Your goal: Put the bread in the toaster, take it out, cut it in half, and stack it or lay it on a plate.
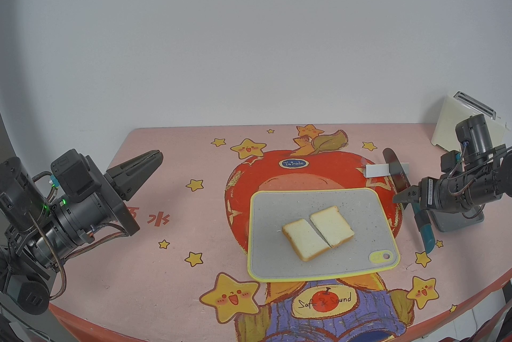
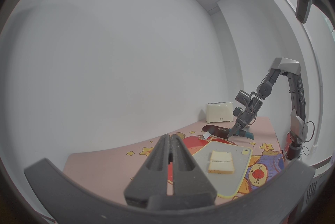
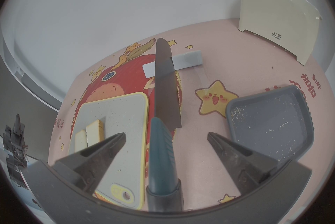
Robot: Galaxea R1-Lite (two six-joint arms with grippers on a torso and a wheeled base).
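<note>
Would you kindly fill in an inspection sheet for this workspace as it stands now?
Surface: pink tabletop with a cartoon apple print.
Job's things: two pale bread halves lying side by side on a grey, yellow-rimmed cutting board; teal-handled, dark-bladed knife on the tabletop to the board's right, blade across a small white block; cream toaster at the far right; grey rectangular tray holding only crumbs, beside the knife.
Clutter: nothing seen.
Grippers: left gripper shut, held over the tabletop's left side; right gripper open, straddling the knife's handle.
Cables: looped along both robot arms.
Surroundings: plain white wall behind.
</note>
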